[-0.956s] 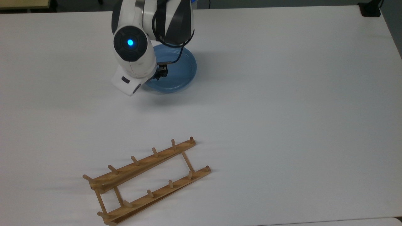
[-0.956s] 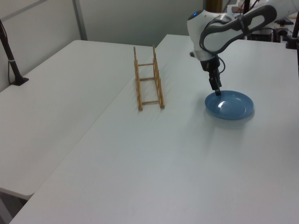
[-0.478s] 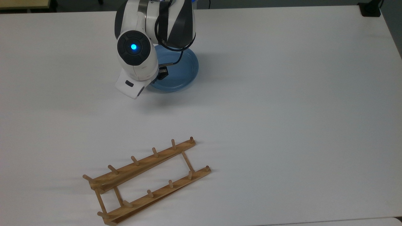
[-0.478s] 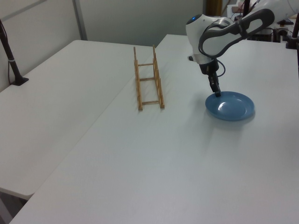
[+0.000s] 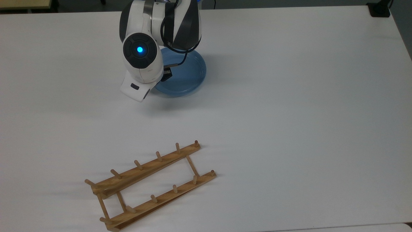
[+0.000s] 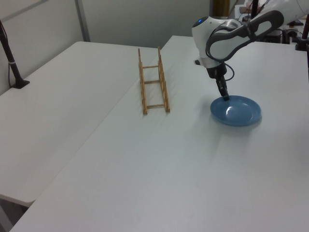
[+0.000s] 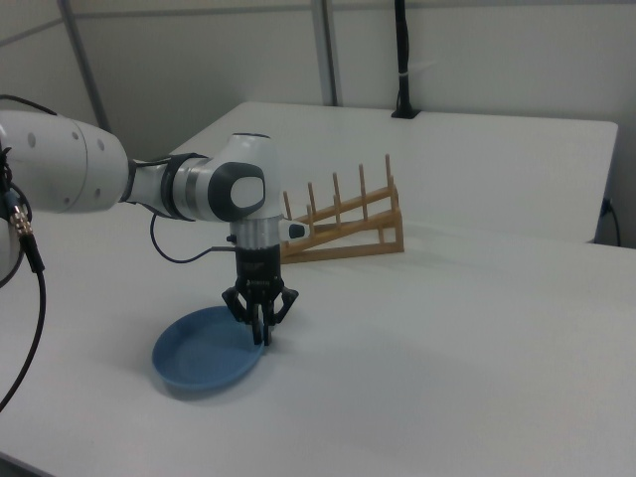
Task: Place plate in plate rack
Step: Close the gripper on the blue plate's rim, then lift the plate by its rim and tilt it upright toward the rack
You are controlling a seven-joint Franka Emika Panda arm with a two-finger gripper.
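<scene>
A: Currently, where is the plate [image 5: 188, 72]?
B: Upper centre of the top view, flat on the table [image 5: 289, 96]; gripper [image 7: 262, 338] fingers closing on its rim. Plate rack [image 5: 149, 185] lower left.

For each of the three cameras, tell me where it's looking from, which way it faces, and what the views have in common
Top view: overhead, facing down on the table; the arm's wrist covers part of the plate, with the plate rack below.
Left view: raised off one table end, facing along it; the gripper meets the plate's rim.
Right view: raised, from the opposite side; the gripper is closing on the plate's right rim, rack behind.
Shared: all three show the arm, plate and rack.
</scene>
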